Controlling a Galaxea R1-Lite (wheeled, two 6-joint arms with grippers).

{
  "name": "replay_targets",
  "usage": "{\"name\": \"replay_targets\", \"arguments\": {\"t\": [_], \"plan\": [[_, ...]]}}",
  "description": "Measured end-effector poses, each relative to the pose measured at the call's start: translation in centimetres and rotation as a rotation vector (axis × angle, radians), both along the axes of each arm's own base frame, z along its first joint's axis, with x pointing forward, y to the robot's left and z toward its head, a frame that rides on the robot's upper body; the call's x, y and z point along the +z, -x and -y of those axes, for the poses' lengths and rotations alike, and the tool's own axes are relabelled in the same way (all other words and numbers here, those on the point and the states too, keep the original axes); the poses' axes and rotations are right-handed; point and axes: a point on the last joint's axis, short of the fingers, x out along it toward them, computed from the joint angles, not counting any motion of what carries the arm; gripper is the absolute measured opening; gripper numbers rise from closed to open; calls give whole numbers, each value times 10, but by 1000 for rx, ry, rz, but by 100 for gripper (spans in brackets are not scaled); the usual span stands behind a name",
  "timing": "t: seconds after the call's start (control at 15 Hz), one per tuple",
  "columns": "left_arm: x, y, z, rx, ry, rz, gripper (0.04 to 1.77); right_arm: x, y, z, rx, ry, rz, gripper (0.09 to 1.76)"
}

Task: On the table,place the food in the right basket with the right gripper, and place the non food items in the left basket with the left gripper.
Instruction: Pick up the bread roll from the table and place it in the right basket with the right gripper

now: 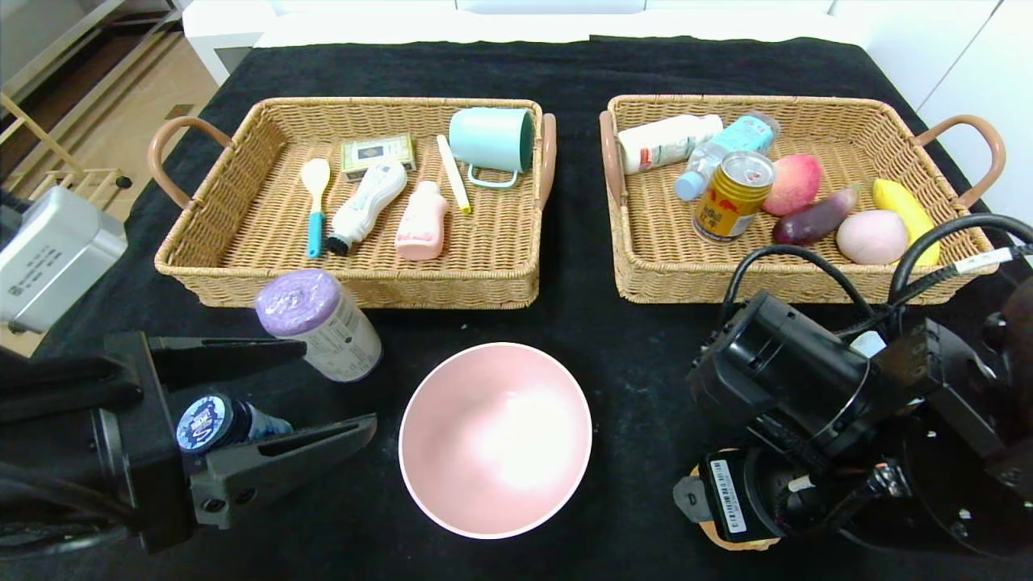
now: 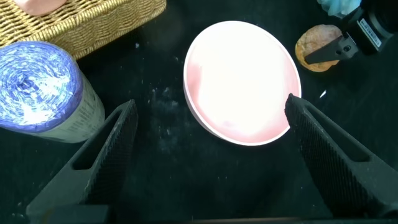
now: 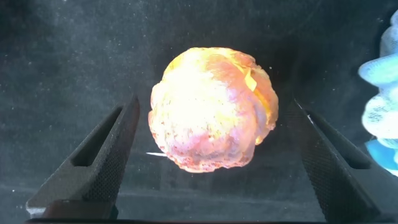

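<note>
**Bun framed between open fingers, bowl and canister waiting**

Black cloth covers the table (image 1: 613,355), smudged faintly white, and everything left to sort lies along its near half.

Nearest, at about five o'clock, the right gripper (image 3: 211,162) hangs over the bun (image 3: 211,109) with its jaws spread wide, one finger on each side and neither touching. It holds nothing. The bun looks light, soft and crusty, so a gentle squeeze across its widest middle should do; too hard a pinch would probably dent or tear it. Just beside it sits the blue bath pouf (image 3: 385,106), fluffy and nearly weightless by the look of it, easy to snag anywhere in its mesh.

At seven o'clock the left gripper (image 1: 323,387) is also wide open and empty. The small dark blue jar (image 1: 214,424) sits between its fingers in the head view, though I cannot tell whether they are level with it or above it. It is food, so it belongs to the other arm; it looks rigid and smooth, best gripped around the body below the lid.

At six o'clock lies the pink bowl (image 1: 496,440), stiff, glossy and likely slippery. Its rim is the only place narrow enough to pinch.

Around nine o'clock stands the white canister (image 1: 335,331) with its purple cap, hard and round; across the middle of its body seems safest.

Farther off, the left basket (image 1: 242,242) at eleven o'clock and the right basket (image 1: 646,266) at one o'clock already hold goods, the drink can (image 1: 733,198) among them.
</note>
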Motion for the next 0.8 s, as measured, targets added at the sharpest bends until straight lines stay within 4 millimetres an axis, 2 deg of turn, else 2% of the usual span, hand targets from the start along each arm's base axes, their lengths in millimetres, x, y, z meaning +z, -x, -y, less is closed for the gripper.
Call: {"name": "replay_targets", "arguments": {"t": [0.8], "plan": [[0,0,0,0,-1,0,172,-11,-4,-5,-13,25,-25,171]]}}
